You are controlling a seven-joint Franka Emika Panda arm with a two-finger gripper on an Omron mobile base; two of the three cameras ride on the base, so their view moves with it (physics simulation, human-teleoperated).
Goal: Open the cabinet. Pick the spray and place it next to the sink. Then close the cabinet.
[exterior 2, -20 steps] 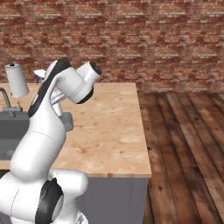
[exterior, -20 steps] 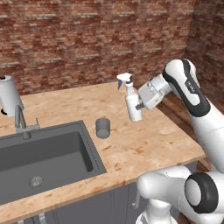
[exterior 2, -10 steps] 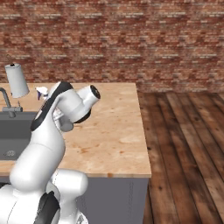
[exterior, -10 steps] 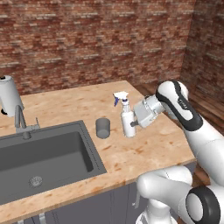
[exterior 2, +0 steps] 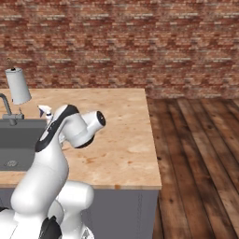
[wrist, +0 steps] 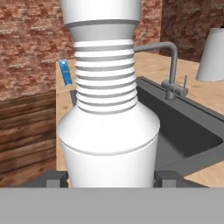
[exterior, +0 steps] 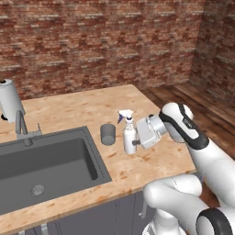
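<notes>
Spray: the spray bottle (exterior: 129,137) stands up straight, just to the right of the sink (exterior: 46,160). Its bottom looks like it is on the counter (exterior: 82,108) or very close to it. I cannot tell which.
Hand: the gripper (exterior: 136,142) holds the spray bottle from the right side. In the hand view the 2 fingers (wrist: 168,178) sit on both sides of the white bottle (wrist: 107,113). So the hand is closed around the bottle.
Cup: a small grey cup (exterior: 108,134) stands between the spray bottle and the sink, very near the bottle but not touching it.
Tap: the grey tap (exterior: 22,127) stands at the back edge of the sink.
Paper roll: a white paper roll (exterior: 10,101) stands behind the sink, on the left.
Step now: I think the robot is putting the bottle down next to the sink. The cabinet already looks closed.
What could go wrong 1: if the hand lets go while the bottle is a bit above the counter, the bottle could drop and fall over. It is tall and thin.
What could go wrong 2: if the hand pulls back before the fingers are wide open, a finger could drag the bottle and tip it.
What could go wrong 3: if the bottle slides toward the sink, it could knock the cup, and the cup could roll into the sink.
</notes>
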